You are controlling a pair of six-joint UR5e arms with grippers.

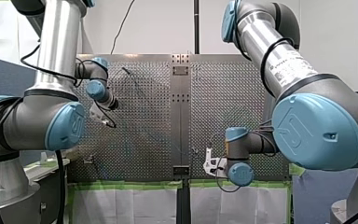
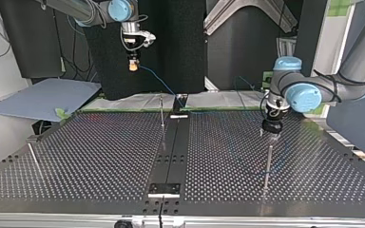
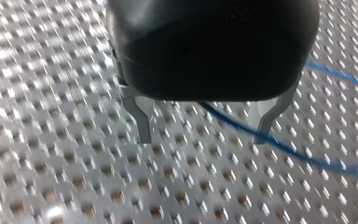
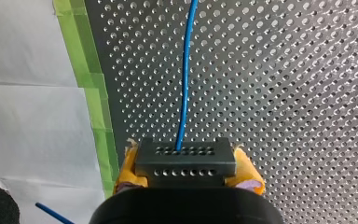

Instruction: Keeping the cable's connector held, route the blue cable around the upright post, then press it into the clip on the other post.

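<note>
The connector, a dark, matte, box-shaped block with two rows of small round holes, is clamped between the yellow pads of my right gripper, so the holding part of the task is met. The blue cable, thin, smooth and round, leaves the connector's face and runs out over the perforated table. In the top view the connector hangs high, beyond the table's far edge. The cable slopes down from it toward a slim metal post that stands lower than the connector and off to its side. Whether the cable wraps that post I cannot tell, and I judge the routing unfinished. Well apart from the connector, my left gripper is released, its bare metal fingers spread, with the cable crossing beneath them and grasped by neither. A second thin post stands under that gripper. No clip can be made out, so the pressing-in is not yet done.
</note>
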